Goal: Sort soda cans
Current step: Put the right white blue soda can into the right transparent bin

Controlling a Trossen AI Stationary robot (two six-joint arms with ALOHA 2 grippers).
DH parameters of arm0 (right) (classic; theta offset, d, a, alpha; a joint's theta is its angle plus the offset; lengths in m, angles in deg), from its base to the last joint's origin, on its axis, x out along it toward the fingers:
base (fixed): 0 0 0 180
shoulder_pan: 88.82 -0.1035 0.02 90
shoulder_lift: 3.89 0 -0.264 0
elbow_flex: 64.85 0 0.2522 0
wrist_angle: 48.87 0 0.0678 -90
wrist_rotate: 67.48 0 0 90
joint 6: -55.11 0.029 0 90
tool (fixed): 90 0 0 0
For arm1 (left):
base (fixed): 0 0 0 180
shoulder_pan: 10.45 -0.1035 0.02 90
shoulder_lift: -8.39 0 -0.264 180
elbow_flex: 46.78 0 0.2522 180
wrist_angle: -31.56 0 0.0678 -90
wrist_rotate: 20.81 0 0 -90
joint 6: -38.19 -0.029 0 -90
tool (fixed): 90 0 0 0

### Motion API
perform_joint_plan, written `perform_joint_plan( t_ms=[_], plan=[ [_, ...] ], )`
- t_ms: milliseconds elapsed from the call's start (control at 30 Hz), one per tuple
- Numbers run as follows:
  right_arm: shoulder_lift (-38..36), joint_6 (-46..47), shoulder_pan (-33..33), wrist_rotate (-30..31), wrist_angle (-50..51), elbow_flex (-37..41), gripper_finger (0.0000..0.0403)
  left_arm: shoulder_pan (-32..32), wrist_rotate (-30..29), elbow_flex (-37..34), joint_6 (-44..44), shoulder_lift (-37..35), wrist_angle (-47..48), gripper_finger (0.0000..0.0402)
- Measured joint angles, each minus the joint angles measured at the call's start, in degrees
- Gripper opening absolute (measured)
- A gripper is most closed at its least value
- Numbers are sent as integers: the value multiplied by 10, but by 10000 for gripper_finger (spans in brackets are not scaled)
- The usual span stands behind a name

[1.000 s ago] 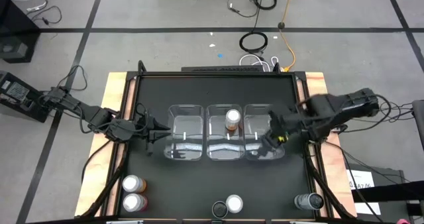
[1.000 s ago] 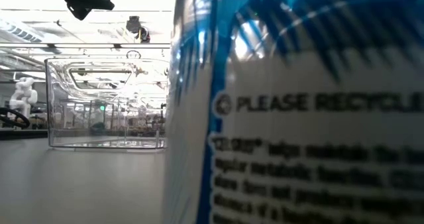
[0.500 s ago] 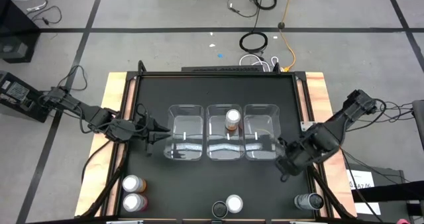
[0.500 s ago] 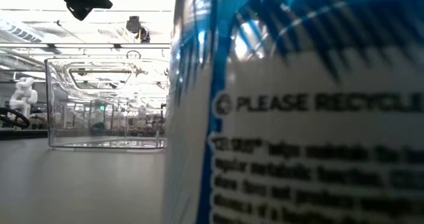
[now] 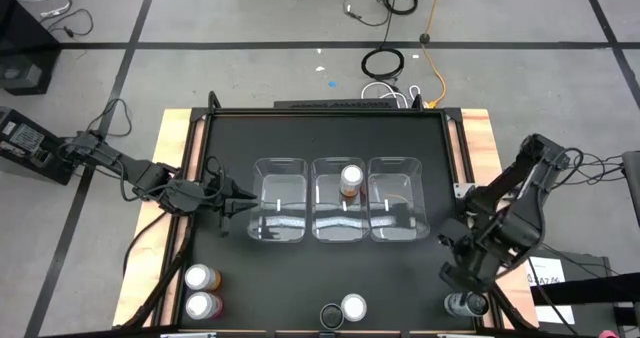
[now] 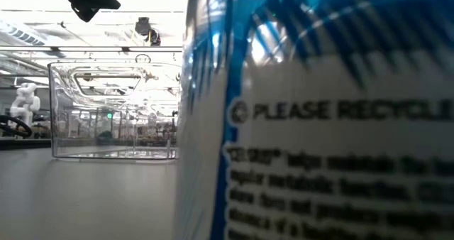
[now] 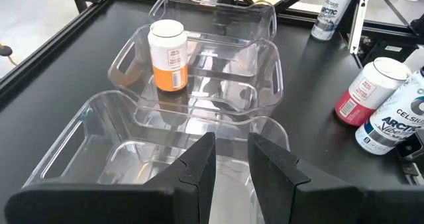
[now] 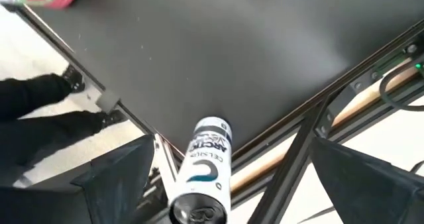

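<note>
Three clear bins stood in a row across the middle of the black table, blocking the way between front and back. The back stretch was open. Along the front edge, the gaps between two cans, another two cans and one can were wide.
</note>
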Motion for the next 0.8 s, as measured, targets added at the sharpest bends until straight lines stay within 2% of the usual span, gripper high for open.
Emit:
perform_joint_plan(
  t_ms=[333, 567, 667, 800],
  plan=[
    [0, -57, -89, 12, -4, 0, 398, 0, 0, 0, 1, 0, 0, 99],
    [0, -57, -159, 24, -21, 0, 398, 0, 0, 0, 1, 0, 0, 99],
    [7, -63, -180, 47, -45, 0, 398, 0, 0, 0, 1, 0, 0, 99],
    [30, -95, -196, 46, -52, 0, 398, 0, 0, 0, 1, 0, 0, 99]
  ],
)
